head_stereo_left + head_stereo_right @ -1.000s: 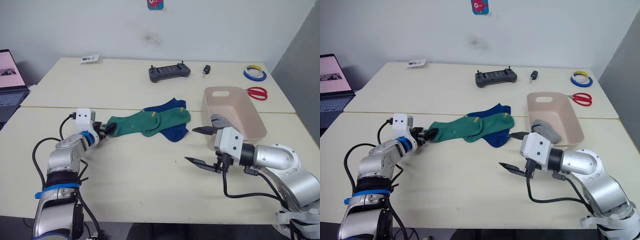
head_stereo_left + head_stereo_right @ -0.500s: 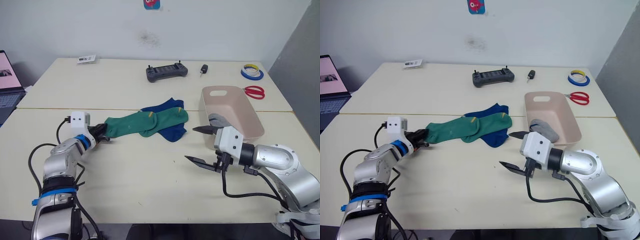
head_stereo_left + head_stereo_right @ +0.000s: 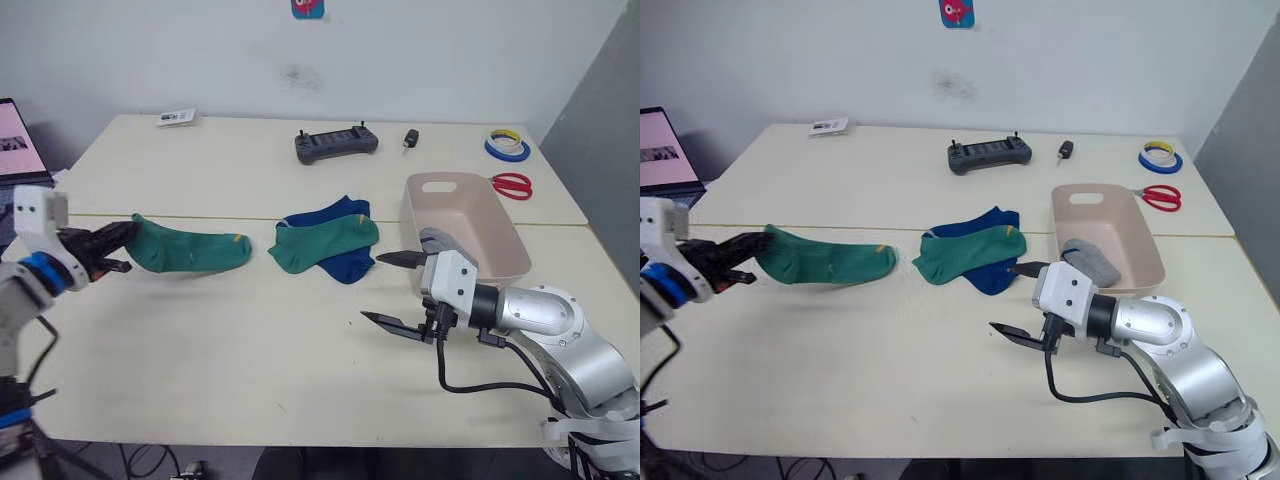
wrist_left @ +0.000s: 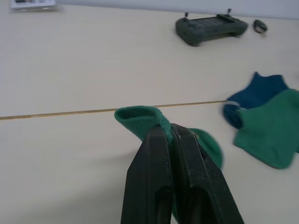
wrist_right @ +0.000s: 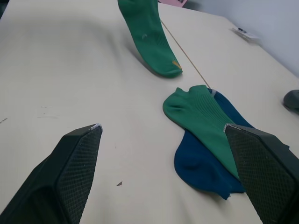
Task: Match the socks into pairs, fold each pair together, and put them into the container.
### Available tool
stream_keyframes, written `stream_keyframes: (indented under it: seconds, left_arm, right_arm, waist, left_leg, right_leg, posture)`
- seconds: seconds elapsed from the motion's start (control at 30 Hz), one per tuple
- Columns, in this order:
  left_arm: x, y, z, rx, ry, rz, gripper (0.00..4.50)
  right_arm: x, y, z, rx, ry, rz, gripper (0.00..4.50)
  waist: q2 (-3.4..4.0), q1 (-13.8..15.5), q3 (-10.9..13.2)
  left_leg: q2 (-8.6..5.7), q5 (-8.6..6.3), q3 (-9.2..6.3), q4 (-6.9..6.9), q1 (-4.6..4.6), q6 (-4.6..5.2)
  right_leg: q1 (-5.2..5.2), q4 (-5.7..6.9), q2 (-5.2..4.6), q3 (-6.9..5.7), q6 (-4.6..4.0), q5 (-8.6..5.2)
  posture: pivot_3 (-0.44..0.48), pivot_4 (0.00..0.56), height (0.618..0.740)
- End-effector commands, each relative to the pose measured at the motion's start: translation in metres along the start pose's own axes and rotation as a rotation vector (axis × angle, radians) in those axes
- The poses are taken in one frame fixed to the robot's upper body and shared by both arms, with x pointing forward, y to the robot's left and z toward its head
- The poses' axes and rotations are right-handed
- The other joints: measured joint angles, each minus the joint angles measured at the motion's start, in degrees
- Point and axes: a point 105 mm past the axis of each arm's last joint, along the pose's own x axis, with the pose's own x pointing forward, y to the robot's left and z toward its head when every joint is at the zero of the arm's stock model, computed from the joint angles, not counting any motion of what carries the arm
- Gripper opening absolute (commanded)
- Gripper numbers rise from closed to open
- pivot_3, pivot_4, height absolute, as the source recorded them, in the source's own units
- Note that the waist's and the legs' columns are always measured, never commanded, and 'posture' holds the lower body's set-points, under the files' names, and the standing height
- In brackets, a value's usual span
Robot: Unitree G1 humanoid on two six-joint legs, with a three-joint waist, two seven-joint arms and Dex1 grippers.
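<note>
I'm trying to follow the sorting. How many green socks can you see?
2. One green sock is held at its cuff by the left gripper; the other green sock lies on the blue socks, mid-table.

Green sock in left hand

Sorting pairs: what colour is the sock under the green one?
Royal blue sock, clearest in the right wrist view.

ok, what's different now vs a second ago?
The left gripper, now shut on one green sock, has dragged it off toward the robot's left, clear of the other green sock, which stays lying on the blue socks. The right gripper still hovers open above the table; the grey socks remain in the container.
</note>
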Motion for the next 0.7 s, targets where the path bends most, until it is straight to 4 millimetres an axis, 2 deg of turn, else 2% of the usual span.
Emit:
stream_keyframes:
  seconds: [0.03, 0.23, 0.43, 0.57, 0.7]
  left_arm:
    - [0.003, -0.043, 0.008, 0.002, 0.024, -0.168, 0.06]
    - [0.035, -0.115, -0.03, -0.057, 0.121, -0.412, 0.06]
    - [0.066, -0.186, -0.079, -0.081, 0.235, -0.651, 0.06]
    - [0.086, -0.215, -0.094, -0.082, 0.226, -0.716, 0.06]
    - [0.091, -0.234, -0.095, -0.094, 0.211, -0.794, 0.06]
  right_arm:
    - [0.0, 0.001, 0.008, -0.029, -0.037, 0.009, 4.5]
    - [-0.004, 0.002, 0.007, -0.022, -0.013, 0.014, 4.5]
    - [-0.022, 0.006, 0.0, 0.012, 0.064, -0.004, 4.5]
    - [-0.033, 0.012, -0.005, 0.042, 0.122, -0.031, 4.5]
    - [-0.038, 0.015, -0.006, 0.051, 0.147, -0.05, 4.5]
  waist:
    - [0.01, 0.02, 0.0]
    - [0.0, -0.03, 0.0]
    - [-0.02, 0.09, 0.0]
    - [0.18, 0.07, -0.1]
    - [0.11, 0.08, -0.07]
  left_leg:
    - [-0.02, 0.0, 0.02, 0.0, 0.0, 0.0]
    - [0.01, 0.0, 0.03, 0.02, 0.0, 0.0]
    - [-0.01, 0.06, 0.05, 0.03, -0.02, -0.11]
    - [0.02, 0.11, 0.01, -0.01, 0.07, -0.19]
    - [-0.05, 0.11, 0.08, 0.05, -0.01, -0.19]
  right_leg:
    - [0.0, 0.0, -0.02, 0.02, 0.0, 0.0]
    - [0.01, 0.01, 0.02, 0.04, 0.0, 0.0]
    - [0.02, -0.01, 0.03, 0.07, 0.0, 0.0]
    - [0.03, 0.02, 0.15, 0.14, -0.01, 0.0]
    - [0.07, -0.05, 0.13, 0.15, 0.0, 0.0]
  posture:
    - [0.0, 0.15, 0.74]
    - [0.0, 0.15, 0.74]
    - [0.0, 0.15, 0.74]
    - [0.0, 0.15, 0.74]
    - [0.0, 0.15, 0.74]
